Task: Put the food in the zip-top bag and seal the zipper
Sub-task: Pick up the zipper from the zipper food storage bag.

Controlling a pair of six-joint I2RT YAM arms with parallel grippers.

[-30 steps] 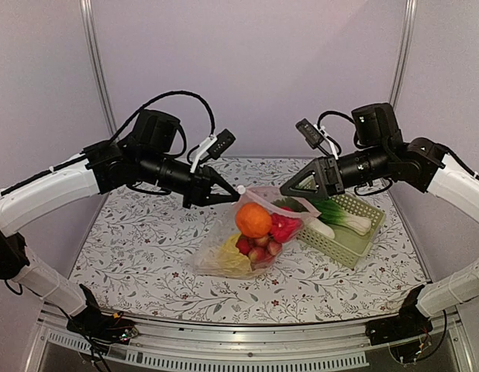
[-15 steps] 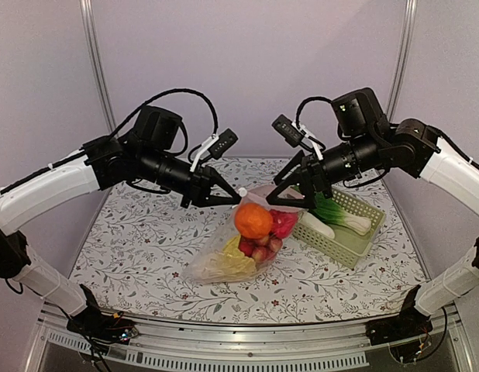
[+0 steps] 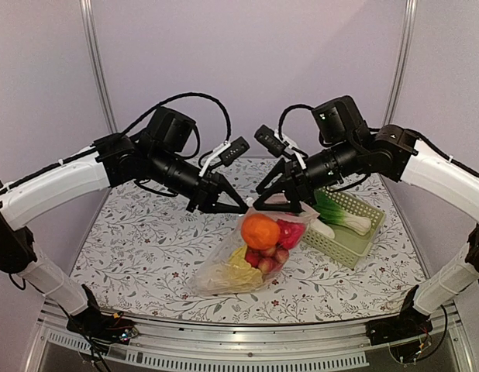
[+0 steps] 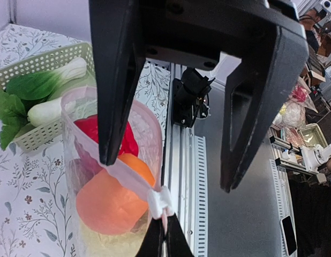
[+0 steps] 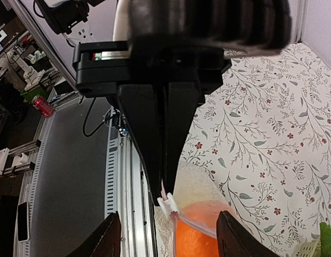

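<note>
The zip-top bag [image 3: 251, 248] hangs between my two grippers with its bottom on the table. It holds the orange [image 3: 260, 230], the round red fruit [image 3: 288, 231], the small red-pink fruits [image 3: 267, 257] and the napa cabbage [image 3: 228, 271]. My left gripper [image 3: 237, 208] is shut on the bag's end tab [image 4: 165, 220], right beside the white slider [image 4: 161, 201] of the zipper [image 4: 109, 166]. My right gripper [image 3: 260, 206] is open, its fingers [image 4: 116, 107] astride the zipper at the slider [image 5: 168, 204]. The orange also shows in the right wrist view [image 5: 200, 238].
The pale green slotted basket [image 3: 342, 249] stands right of the bag with a green leafy vegetable [image 3: 344, 213] in it. The table's metal front rail [image 3: 224, 341] runs below the bag. Both arms meet over the table's middle.
My right gripper has moved left along the bag's mouth until it faces the left gripper. The left gripper has shifted slightly right. The bag's mouth is still open.
</note>
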